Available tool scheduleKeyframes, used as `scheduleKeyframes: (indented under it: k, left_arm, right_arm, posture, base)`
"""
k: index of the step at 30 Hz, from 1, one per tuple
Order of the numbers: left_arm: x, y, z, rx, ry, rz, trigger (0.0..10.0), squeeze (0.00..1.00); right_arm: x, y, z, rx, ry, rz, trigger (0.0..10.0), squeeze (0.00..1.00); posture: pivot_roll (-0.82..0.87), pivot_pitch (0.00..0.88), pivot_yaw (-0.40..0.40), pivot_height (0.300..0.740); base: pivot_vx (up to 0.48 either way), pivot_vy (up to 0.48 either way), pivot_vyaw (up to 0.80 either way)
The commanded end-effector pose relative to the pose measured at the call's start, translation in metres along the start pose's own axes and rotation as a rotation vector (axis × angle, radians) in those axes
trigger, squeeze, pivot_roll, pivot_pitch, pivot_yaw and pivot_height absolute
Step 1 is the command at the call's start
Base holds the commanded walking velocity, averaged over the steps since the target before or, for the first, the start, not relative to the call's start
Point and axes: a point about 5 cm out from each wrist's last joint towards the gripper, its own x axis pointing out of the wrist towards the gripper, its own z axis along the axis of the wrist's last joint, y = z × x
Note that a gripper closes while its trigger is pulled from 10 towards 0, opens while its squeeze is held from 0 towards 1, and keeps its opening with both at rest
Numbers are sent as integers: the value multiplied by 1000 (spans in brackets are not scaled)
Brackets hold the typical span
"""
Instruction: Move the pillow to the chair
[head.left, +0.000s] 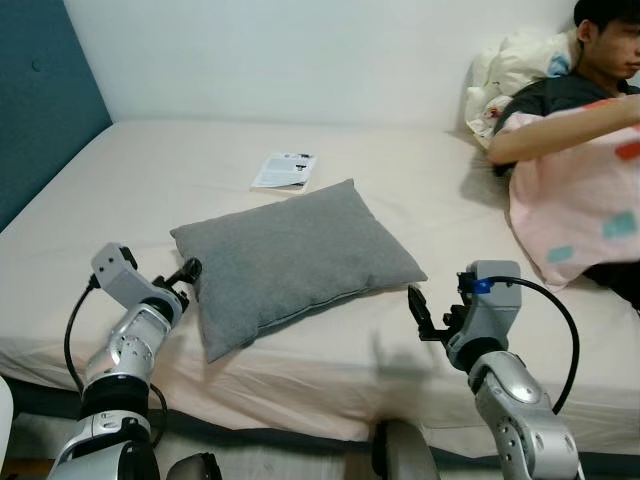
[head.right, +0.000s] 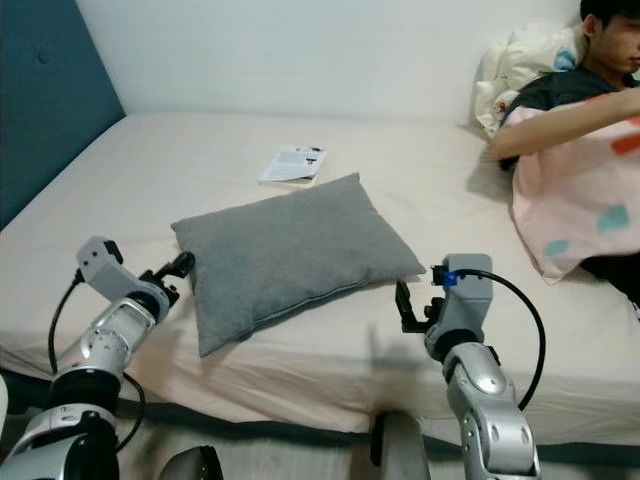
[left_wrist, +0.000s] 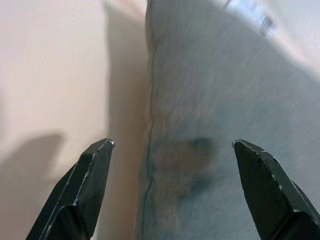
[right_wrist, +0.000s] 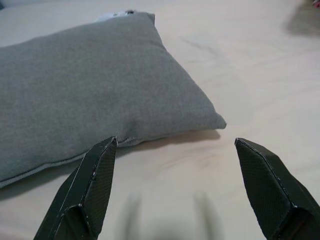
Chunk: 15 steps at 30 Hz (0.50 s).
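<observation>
A grey pillow lies flat on the beige bed, near its front edge. My left gripper is at the pillow's left edge, open; in the left wrist view its fingers straddle the pillow's seam. My right gripper hovers just off the pillow's right corner, open, with nothing between its fingers. The right wrist view looks across the pillow from the front right.
A person sits at the bed's right under a pink blanket, with white bedding behind. A booklet lies behind the pillow. A teal headboard stands on the left.
</observation>
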Motion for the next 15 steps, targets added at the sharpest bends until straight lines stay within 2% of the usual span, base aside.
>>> scheduleKeyframes:
  k: [1, 3, 5, 7, 9, 10, 12, 15]
  left_arm:
    - [3, -5, -14, 24, 78, -24, 10000, 0]
    - [4, -7, -20, 17, 116, -41, 10000, 0]
    - [4, -12, -30, -50, 169, -87, 10000, 0]
    - [5, -14, -31, -75, 178, -99, 10000, 0]
    - [4, -28, -40, -135, 222, -204, 10000, 0]
    - [4, -28, -40, -135, 222, -204, 10000, 0]
    - [4, -41, -43, -197, 238, -284, 10000, 0]
    - [6, -50, -43, -205, 235, -321, 10000, 0]
  right_arm:
    - [-3, 4, 1, 14, 1, 10, 10000, 0]
    - [-3, 4, 1, 15, 0, 10, 10000, 0]
    - [-3, 4, 2, 16, -3, 11, 10000, 0]
    - [-3, 4, 2, 16, -4, 11, 10000, 0]
    - [-3, 4, 3, 21, -11, 9, 10000, 0]
    - [-3, 4, 3, 21, -11, 9, 10000, 0]
    - [-3, 4, 4, 21, -14, 9, 10000, 0]
    - [-3, 4, 4, 19, -13, 8, 10000, 0]
  posture:
    - [-103, 74, 40, 431]
    - [-103, 74, 40, 426]
    - [-102, 73, 41, 417]
    - [-102, 73, 41, 408]
    - [-105, 70, 40, 408]
    - [-105, 70, 40, 408]
    - [-107, 69, 42, 408]
    - [-113, 66, 38, 408]
  base:
    - [0, 0, 0]
    - [0, 0, 0]
    - [0, 0, 0]
    - [0, 0, 0]
    - [0, 0, 0]
    - [0, 0, 0]
    - [0, 0, 0]
    - [0, 0, 0]
